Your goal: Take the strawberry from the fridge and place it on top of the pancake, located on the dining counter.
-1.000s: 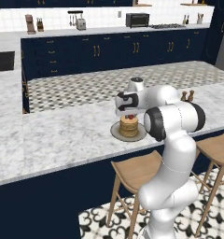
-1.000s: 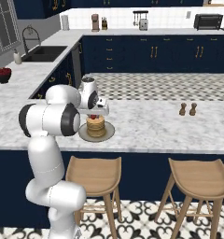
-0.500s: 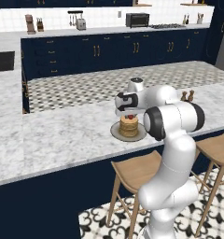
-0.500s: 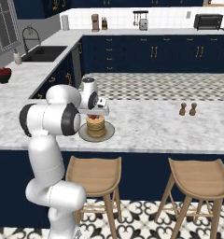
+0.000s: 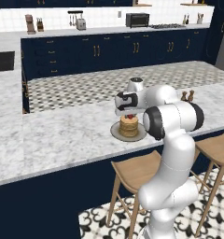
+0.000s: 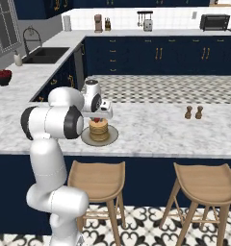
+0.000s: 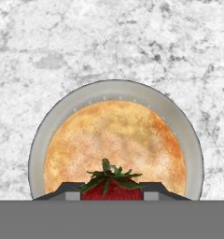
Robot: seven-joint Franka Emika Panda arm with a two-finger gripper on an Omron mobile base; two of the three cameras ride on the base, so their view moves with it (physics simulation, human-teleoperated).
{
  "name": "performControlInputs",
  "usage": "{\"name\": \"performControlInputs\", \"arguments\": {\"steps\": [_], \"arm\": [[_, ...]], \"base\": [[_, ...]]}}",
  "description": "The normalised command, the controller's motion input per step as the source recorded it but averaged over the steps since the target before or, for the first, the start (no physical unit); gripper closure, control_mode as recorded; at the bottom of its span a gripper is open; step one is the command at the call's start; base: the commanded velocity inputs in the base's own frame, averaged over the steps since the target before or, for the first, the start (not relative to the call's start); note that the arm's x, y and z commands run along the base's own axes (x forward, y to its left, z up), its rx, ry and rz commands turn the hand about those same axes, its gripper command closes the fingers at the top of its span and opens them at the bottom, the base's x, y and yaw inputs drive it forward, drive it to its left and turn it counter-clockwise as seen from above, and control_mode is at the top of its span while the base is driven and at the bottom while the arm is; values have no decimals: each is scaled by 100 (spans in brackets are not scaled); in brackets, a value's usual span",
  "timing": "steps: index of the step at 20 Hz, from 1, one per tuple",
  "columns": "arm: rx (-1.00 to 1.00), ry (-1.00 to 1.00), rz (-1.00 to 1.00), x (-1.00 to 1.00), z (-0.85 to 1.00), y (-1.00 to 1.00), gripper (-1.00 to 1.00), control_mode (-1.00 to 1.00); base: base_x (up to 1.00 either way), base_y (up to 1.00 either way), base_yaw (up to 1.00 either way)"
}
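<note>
Marble worktop (image 5: 62, 135) runs across my left base view, bare on its left stretch. Going right along it I reach the plate (image 5: 115, 133) with the pancake (image 5: 129, 126) stacked on it. My claw (image 5: 129, 115) hangs right above that stack, jaws clamped on the strawberry (image 5: 129, 116), which shows as a small red spot between the claw and the top of the pancake; I cannot tell from here whether the fruit touches the stack. Further right on the worktop stand two small brown shakers (image 5: 187, 96), well apart from the plate. Stools (image 5: 135, 172) stand below the worktop's near edge.

From the right base view I see the same order: claw (image 6: 97, 119) over the pancake (image 6: 98, 129), then the shakers (image 6: 194, 112) off to the right.

Through the hand view the strawberry (image 7: 112, 186), green leaves up, sits between the fingertips (image 7: 67, 190) at the bottom, with the pancake (image 7: 115, 140) and the plate rim (image 7: 39, 140) beyond it, ringed by marble (image 7: 48, 42).
</note>
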Motion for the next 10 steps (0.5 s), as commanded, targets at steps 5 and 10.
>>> {"name": "performControlInputs", "arguments": {"steps": [5,10], "arm": [[0,0,0,0,0,0,-100,-100],[0,0,0,0,0,0,-100,-100]], "base": [[0,0,0],[0,0,0]]}}
